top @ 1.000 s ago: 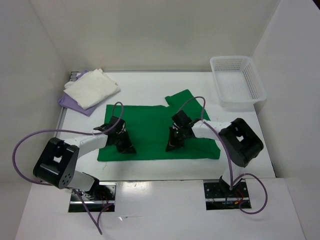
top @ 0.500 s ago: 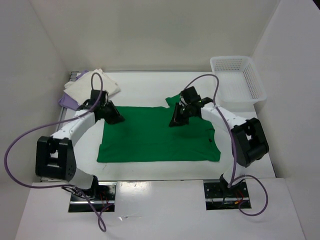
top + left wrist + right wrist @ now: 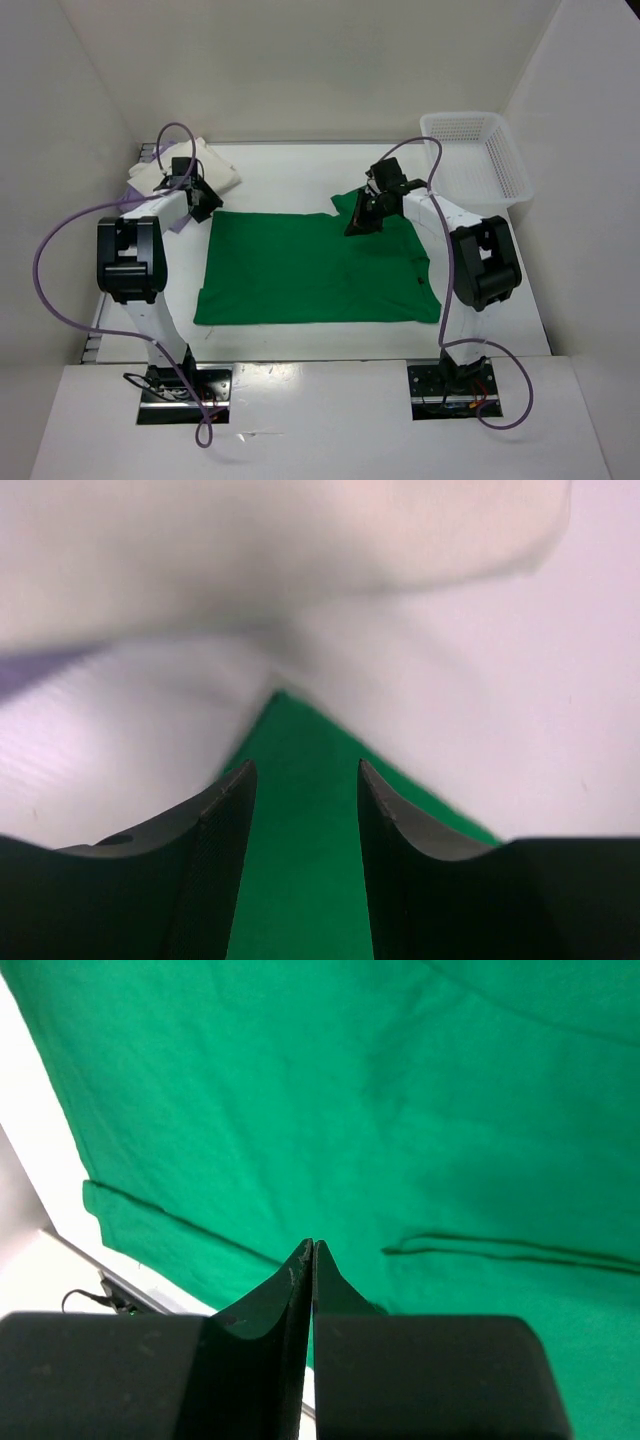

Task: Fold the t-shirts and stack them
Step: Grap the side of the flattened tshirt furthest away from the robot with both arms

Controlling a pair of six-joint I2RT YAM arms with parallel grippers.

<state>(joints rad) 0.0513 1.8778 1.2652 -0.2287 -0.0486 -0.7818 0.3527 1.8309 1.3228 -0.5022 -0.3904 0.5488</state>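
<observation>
The green t-shirt (image 3: 310, 270) lies spread flat in the middle of the table. My left gripper (image 3: 203, 205) is at its far left corner, low over the cloth. Its jaws are open, and the green corner (image 3: 300, 880) lies between the fingers (image 3: 225, 820) without being pinched. My right gripper (image 3: 358, 222) hovers over the far right sleeve with its jaws shut. In the right wrist view nothing shows between its fingers (image 3: 300, 1280), and the green cloth (image 3: 400, 1110) lies below them. The cream t-shirt (image 3: 220, 172) lies folded at the far left on the lavender one (image 3: 40, 665), just beyond my left gripper.
A white mesh basket (image 3: 460, 117) stands at the far right corner of the table. White walls close in the table at the back and on both sides. Purple cables loop up from both arms.
Both grippers have swept from the middle of the green shirt to its far edge. The left gripper has opened at the far left corner. The shirt lies about as before.
</observation>
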